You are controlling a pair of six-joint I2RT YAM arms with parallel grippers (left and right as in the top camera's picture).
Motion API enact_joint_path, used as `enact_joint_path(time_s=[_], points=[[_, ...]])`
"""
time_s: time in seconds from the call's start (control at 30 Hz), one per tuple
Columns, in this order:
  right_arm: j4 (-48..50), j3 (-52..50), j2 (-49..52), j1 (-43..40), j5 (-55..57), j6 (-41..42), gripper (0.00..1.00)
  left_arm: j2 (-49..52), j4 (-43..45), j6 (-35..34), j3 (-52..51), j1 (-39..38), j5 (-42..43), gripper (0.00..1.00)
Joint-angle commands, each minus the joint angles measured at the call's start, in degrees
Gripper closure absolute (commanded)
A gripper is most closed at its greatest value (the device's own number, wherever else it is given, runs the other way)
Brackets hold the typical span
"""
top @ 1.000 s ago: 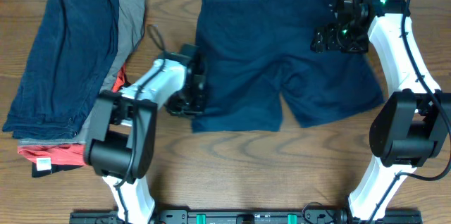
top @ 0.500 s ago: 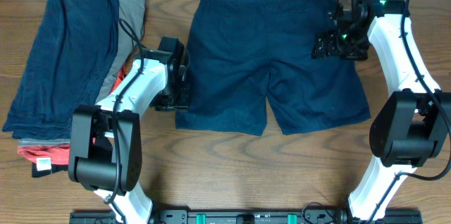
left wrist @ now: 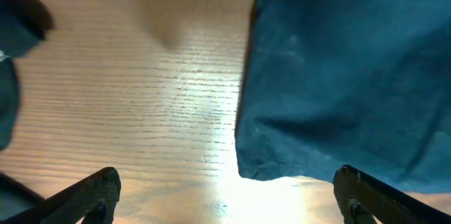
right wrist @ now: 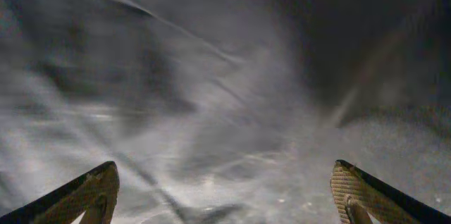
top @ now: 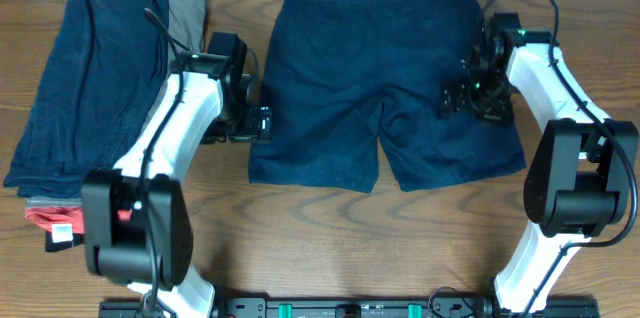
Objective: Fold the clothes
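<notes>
Dark navy shorts [top: 370,68] lie spread flat in the middle of the table, waistband at the far edge and both legs toward me. My left gripper [top: 260,123] hangs open just left of the left leg's hem, touching nothing. In the left wrist view the shorts' corner [left wrist: 338,76] lies at the right and bare wood fills most of the space between the wide fingertips [left wrist: 91,192]. My right gripper [top: 452,98] hovers open over the right leg. In the right wrist view the cloth [right wrist: 211,97] fills the frame between the spread fingertips [right wrist: 366,196].
A stack of folded clothes [top: 90,88], navy on top with grey, orange-red and black beneath, lies at the far left. The wooden table [top: 330,238] shows bare wood in front of the shorts. The left arm reaches between the stack and the shorts.
My left gripper has opened, let go of the shorts' left edge and moved back and left. The shorts now lie flat. My right gripper has shifted toward me over the right leg.
</notes>
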Motion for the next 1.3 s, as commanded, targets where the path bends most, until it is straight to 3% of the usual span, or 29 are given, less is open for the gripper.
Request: enact_joint_path(time_s=[0.0,0.27,0.7,0.97,1.27], points=[[2.1,-4.37,0.35,-3.08,2.34,2.25,0.06,-1.86,-0.13,1.51,1.2,0.15,-0.68,0.02],[9.33,-11.04,0.35,-10.69,2.34,2.47,0.07,-1.77,0.74,4.76,1.18,-1.75,-0.66,0.02],[16.59,-10.23,0.35,-22.45,2.34,2.21,0.12,-1.44,9.31,4.81,1.18,-5.27,-0.68,0.02],[14.84,3.32,0.35,-24.72,-0.72,0.83,0.12,0.35,21.51,7.13,1.18,-5.27,-0.66,0.02],[-1.22,24.13,0.33,-16.92,-8.22,-4.66,0.09,10.1,32.04,16.55,7.96,-5.27,3.1,0.02]])
